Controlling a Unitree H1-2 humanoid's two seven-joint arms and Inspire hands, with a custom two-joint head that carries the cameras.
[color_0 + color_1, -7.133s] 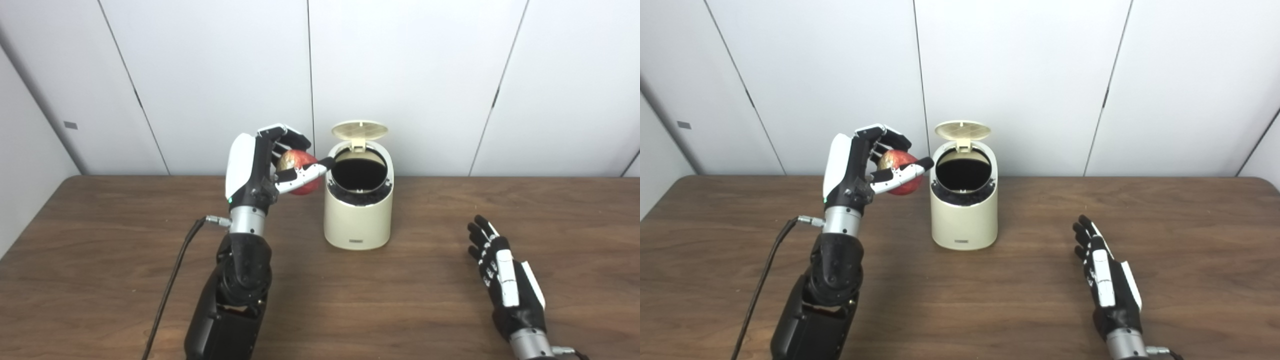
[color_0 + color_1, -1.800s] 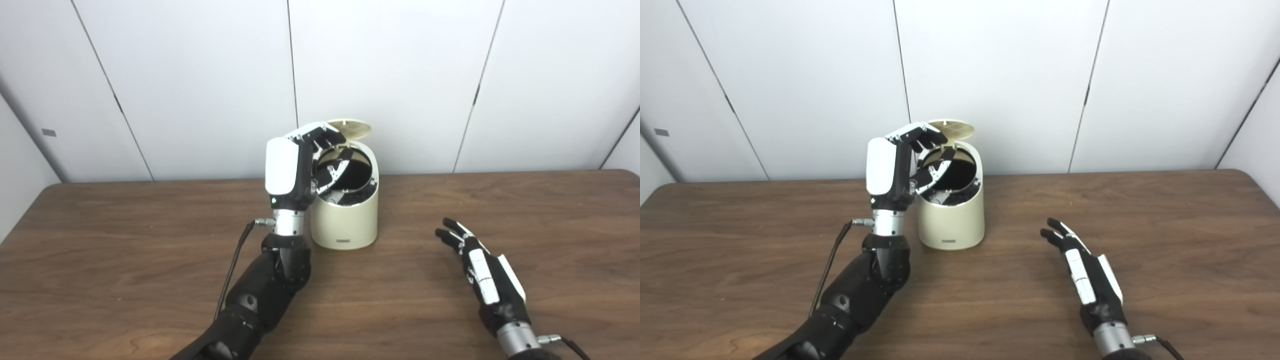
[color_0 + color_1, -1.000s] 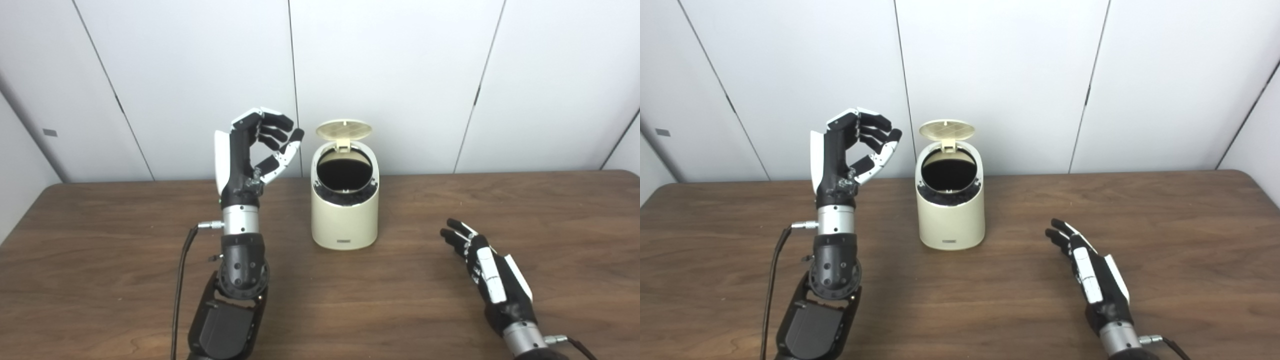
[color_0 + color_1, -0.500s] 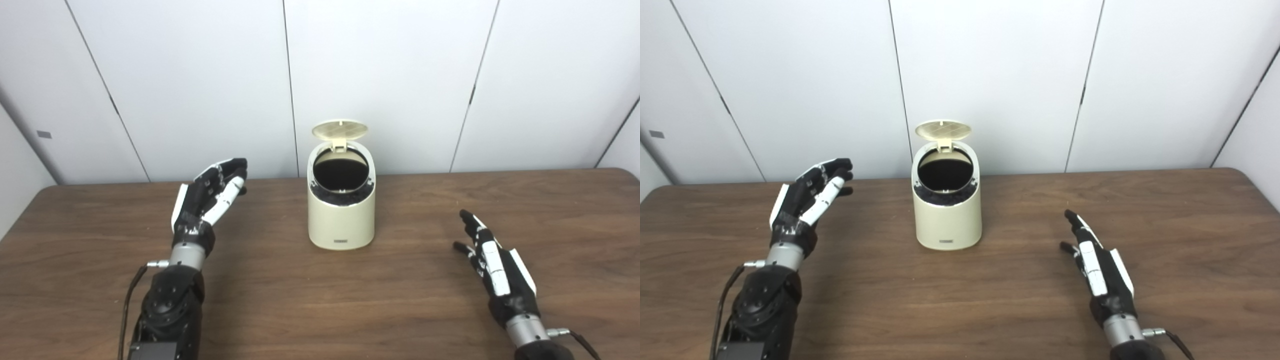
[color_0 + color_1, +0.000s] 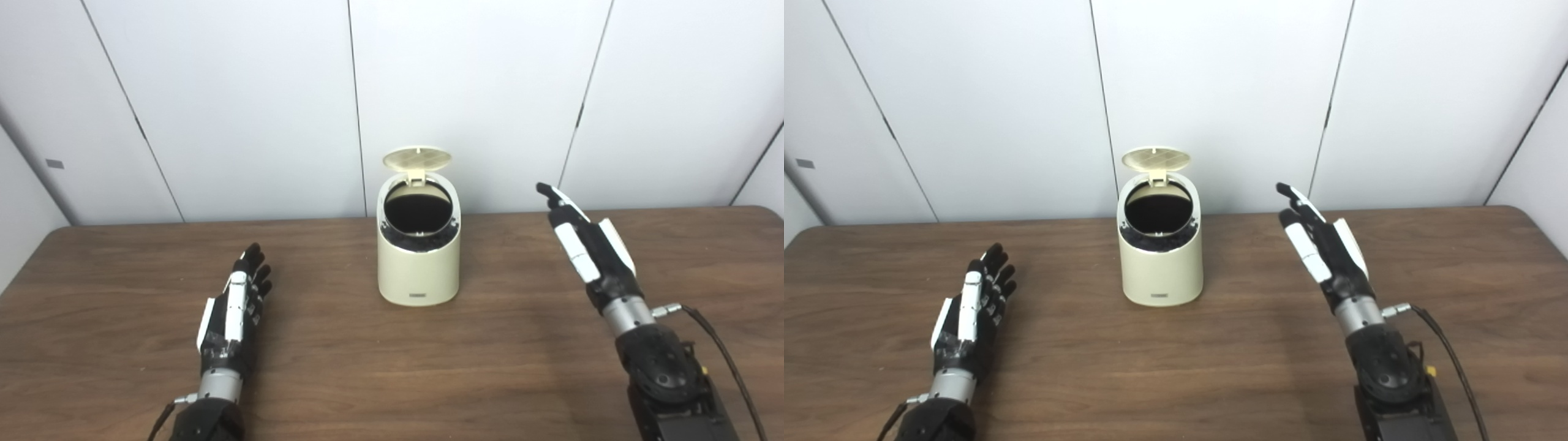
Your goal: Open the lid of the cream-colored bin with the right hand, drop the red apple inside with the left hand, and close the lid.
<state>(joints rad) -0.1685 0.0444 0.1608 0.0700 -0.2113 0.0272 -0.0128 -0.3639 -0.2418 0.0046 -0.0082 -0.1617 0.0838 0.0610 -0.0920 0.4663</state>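
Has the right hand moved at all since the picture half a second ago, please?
Yes. The right hand has risen off the table and gone farther back, now raised beside the cream-colored bin, to its right.

A: What sort of place?
B: Looks like a lab/test room: bare white wall panels (image 5: 245,92), plain wood-grain table (image 5: 392,367), cabled robot arms, no home stuff.
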